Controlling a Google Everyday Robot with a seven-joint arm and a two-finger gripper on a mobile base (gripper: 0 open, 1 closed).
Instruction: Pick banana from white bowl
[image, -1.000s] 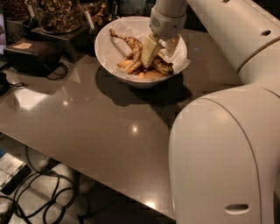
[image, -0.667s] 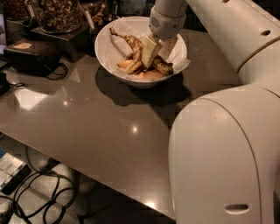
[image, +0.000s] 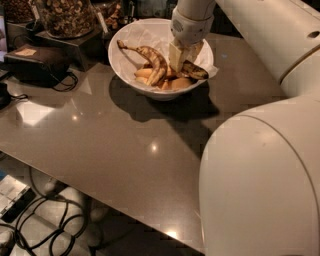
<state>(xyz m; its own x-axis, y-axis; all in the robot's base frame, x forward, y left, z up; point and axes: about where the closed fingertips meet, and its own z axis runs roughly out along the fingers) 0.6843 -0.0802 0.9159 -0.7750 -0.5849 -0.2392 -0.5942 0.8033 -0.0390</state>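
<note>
Brown-spotted yellow, the banana (image: 155, 62) lies in the white bowl (image: 131, 37) on the glossy surface (image: 100, 145), and the claw (image: 179, 57) sits down in the bowl against it; whether the claw grips anything I cannot tell. Overripe, the fruit is likely light, soft and easily bruised, so a gentle hold across the thick middle seems wiser than the thin stem.

Single view. The camera looks steeply down from above and behind the arm (image: 260, 180), whose near shell fills the frame below and right of the gripper (image: 179, 59). Gripper sits far off, top centre, down in the white bowl (image: 131, 76). The table (image: 100, 145) spreads nearer-left of it.
</note>
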